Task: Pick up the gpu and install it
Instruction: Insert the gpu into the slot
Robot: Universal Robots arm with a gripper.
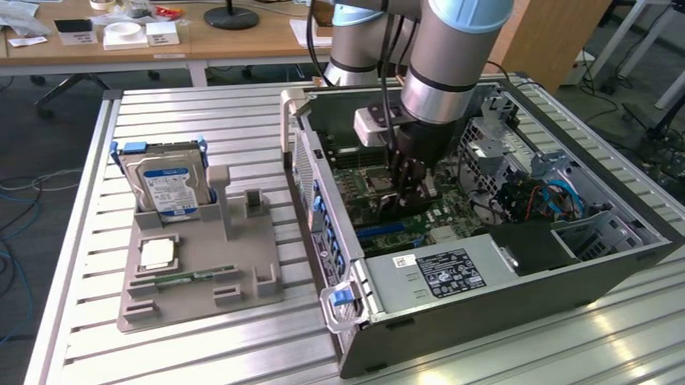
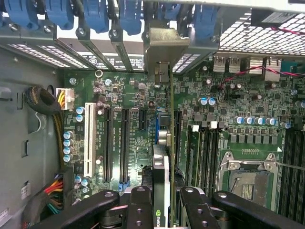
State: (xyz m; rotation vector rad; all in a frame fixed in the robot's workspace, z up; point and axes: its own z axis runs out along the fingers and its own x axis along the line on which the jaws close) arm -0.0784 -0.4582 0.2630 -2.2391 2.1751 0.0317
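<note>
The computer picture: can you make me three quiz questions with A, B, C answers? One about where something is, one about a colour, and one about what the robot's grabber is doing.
1. Where is the gpu?
A) on the wooden desk
B) inside the open computer case
C) on the floor

2. What colour is the label on the hard drive?
A) red
B) yellow
C) blue

3. What is the gripper doing?
A) shut on the gpu
B) open and empty
C) holding the hard drive

Answers:
1 B: the card hangs over the motherboard in the case.
2 C: the upright drive's label is blue.
3 A: the wrist view shows the fingers pressed on both sides of the card.
</note>
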